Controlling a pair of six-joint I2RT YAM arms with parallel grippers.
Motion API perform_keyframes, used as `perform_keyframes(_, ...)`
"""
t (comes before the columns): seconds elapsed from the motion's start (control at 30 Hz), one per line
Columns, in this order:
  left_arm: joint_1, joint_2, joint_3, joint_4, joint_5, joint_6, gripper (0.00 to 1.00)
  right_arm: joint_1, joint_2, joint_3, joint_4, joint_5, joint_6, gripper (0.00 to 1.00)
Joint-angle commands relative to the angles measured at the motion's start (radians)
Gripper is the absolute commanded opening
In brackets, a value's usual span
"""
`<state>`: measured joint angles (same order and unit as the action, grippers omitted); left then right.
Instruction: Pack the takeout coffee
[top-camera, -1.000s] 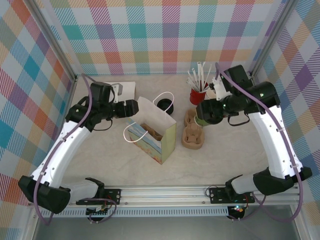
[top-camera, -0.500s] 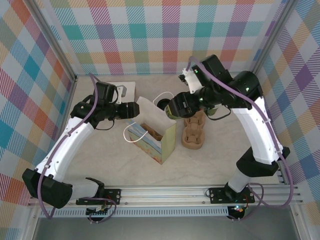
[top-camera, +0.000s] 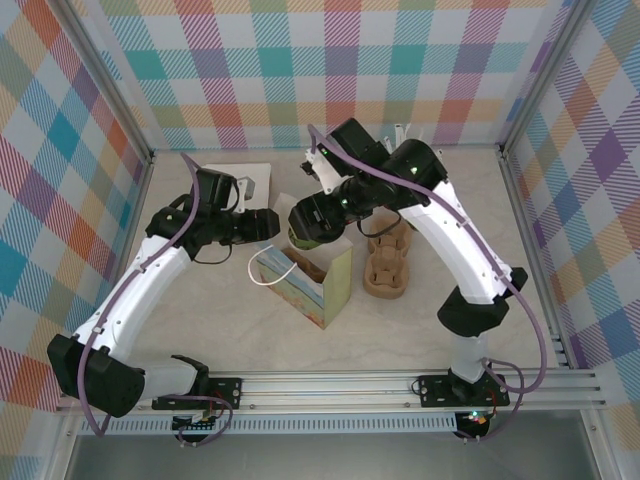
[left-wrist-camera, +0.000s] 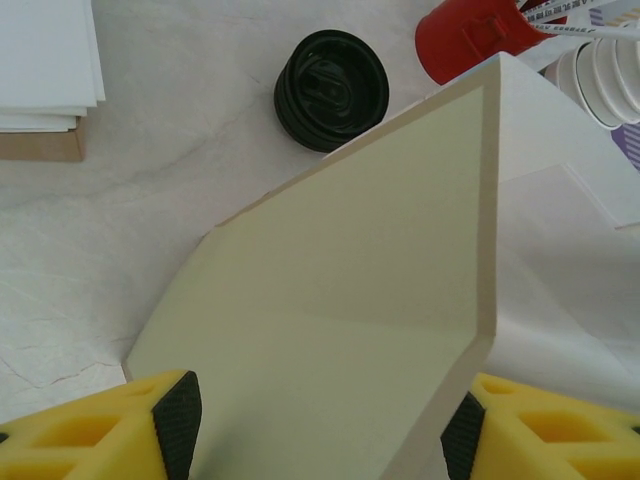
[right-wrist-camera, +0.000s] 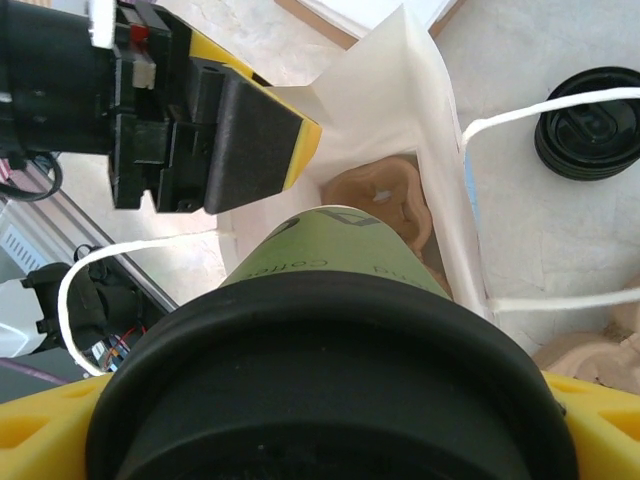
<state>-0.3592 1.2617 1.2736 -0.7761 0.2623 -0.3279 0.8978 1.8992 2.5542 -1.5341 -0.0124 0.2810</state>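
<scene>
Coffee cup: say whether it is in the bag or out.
Out: the right gripper holds the lidded coffee cup above the bag's open mouth.

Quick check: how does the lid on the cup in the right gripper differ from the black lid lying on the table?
The cup's lid is pressed onto the green cup and held up by the right gripper. The loose lid lies flat on the table, on no cup. The cup's lid hangs over the open paper bag, while the loose lid sits outside the bag, near the red cup. Both are round and black.
</scene>
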Motion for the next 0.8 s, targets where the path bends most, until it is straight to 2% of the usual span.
perform_keyframes(0.0, 0.006, -0.027, -0.019, 0.022, 0.028, -0.023, 0.64, 0.009, 0.019, 0.029, -0.005, -0.015, 0.038, 0.88)
perform_keyframes(0.37, 0.006, -0.054, -0.057, 0.032, 0.025, -0.028, 0.64, 0.049, 0.081, 0.013, -0.017, -0.043, 0.070, 0.88)
perform_keyframes(0.77, 0.007, -0.074, -0.083, 0.029, -0.009, 0.027, 0.64, 0.036, 0.074, -0.098, 0.005, -0.020, 0.090, 0.89)
